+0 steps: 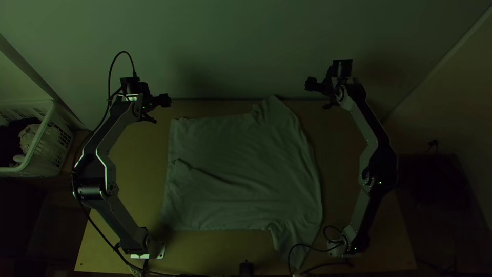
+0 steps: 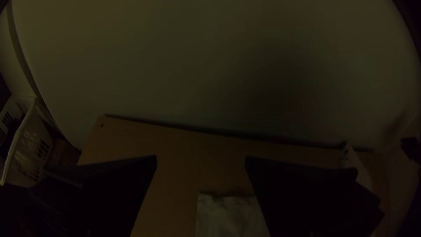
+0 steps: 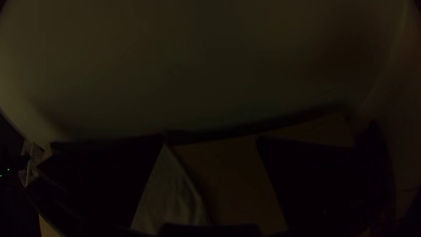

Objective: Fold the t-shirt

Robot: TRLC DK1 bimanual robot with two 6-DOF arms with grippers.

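Over the worktop's far left corner, the left claw is wide open, nothing held. Basket sits off the left edge; a wide swing that side could clip it. Its contents are too dark to name.

Shirt lies spread mid-worktop, far edge to near edge. Left end is probably the hem; layers look close together, so a shallow pinch may catch just one and shear the fold. Can't count layers. Crease runs in from that end, likely to get locked in if not pulled flat first.

Far sleeve reaches the far edge, bunched at its left side. Wall is right behind, so a low grab there risks a knock. Black thing at the near edge is cut off, can't identify.

Near sleeve trails to the near edge beside the right arm's base. Cable loops around its tip; dragging the sleeve could snag it. Tip detail is murky. Can't pick out the collar, so a skewed fold is possible.

Toward the far right corner, right claw is wide open and empty too. Its height above the worktop is hard to judge.
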